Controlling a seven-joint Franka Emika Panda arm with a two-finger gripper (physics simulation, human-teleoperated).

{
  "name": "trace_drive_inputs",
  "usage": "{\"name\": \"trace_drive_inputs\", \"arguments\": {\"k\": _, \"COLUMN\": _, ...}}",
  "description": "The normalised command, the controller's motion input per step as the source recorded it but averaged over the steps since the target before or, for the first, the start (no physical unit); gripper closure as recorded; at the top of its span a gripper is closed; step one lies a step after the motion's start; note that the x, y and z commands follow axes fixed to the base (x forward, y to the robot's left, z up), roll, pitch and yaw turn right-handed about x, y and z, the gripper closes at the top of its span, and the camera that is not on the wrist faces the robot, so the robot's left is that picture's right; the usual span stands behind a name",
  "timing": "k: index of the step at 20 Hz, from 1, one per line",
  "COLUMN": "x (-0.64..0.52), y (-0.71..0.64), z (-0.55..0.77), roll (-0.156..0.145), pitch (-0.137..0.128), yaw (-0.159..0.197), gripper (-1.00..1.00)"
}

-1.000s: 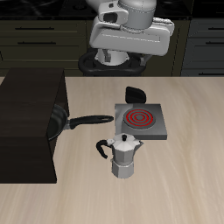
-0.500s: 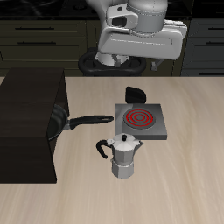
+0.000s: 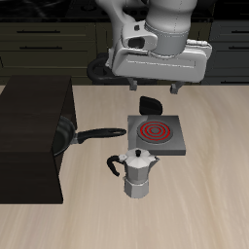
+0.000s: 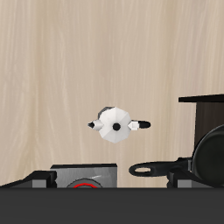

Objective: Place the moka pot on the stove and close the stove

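The silver moka pot (image 3: 139, 173) stands upright on the wooden table, nearer the front edge than the stove (image 3: 156, 134). The wrist view looks down on the moka pot (image 4: 115, 124), showing its black lid knob and side handle. The stove is a flat grey plate with a red spiral coil, and part of the stove (image 4: 83, 175) shows in the wrist view too. My gripper (image 3: 154, 88) hangs high above the table behind the stove, open, with nothing between its fingers.
A black frying pan (image 3: 66, 136) sits partly inside the large black box (image 3: 29, 136), its long handle pointing toward the stove. A small black object (image 3: 149, 104) sits just behind the stove. The pan (image 4: 208, 153) and box (image 4: 206, 101) also appear in the wrist view.
My gripper has shifted sideways and slightly lower, coming above the area behind the stove. Moka pot, stove and pan have not moved.
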Motion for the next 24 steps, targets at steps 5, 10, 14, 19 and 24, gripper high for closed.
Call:
{"name": "trace_drive_inputs", "arguments": {"k": 5, "x": -0.01, "y": -0.07, "z": -0.19, "roll": -0.024, "pitch": -0.020, "yaw": -0.006, "gripper": -1.00}}
{"name": "trace_drive_inputs", "arguments": {"k": 10, "x": -0.23, "y": 0.01, "z": -0.15, "roll": 0.008, "pitch": -0.072, "yaw": 0.056, "gripper": -1.00}}
{"name": "trace_drive_inputs", "arguments": {"k": 14, "x": -0.16, "y": 0.05, "z": -0.17, "roll": 0.002, "pitch": -0.094, "yaw": 0.061, "gripper": -1.00}}
{"name": "trace_drive_inputs", "arguments": {"k": 19, "x": 0.02, "y": -0.01, "z": -0.19, "roll": 0.004, "pitch": -0.069, "yaw": 0.012, "gripper": -1.00}}
{"name": "trace_drive_inputs", "arguments": {"k": 24, "x": 0.10, "y": -0.09, "z": -0.16, "roll": -0.021, "pitch": -0.011, "yaw": -0.056, "gripper": -1.00}}
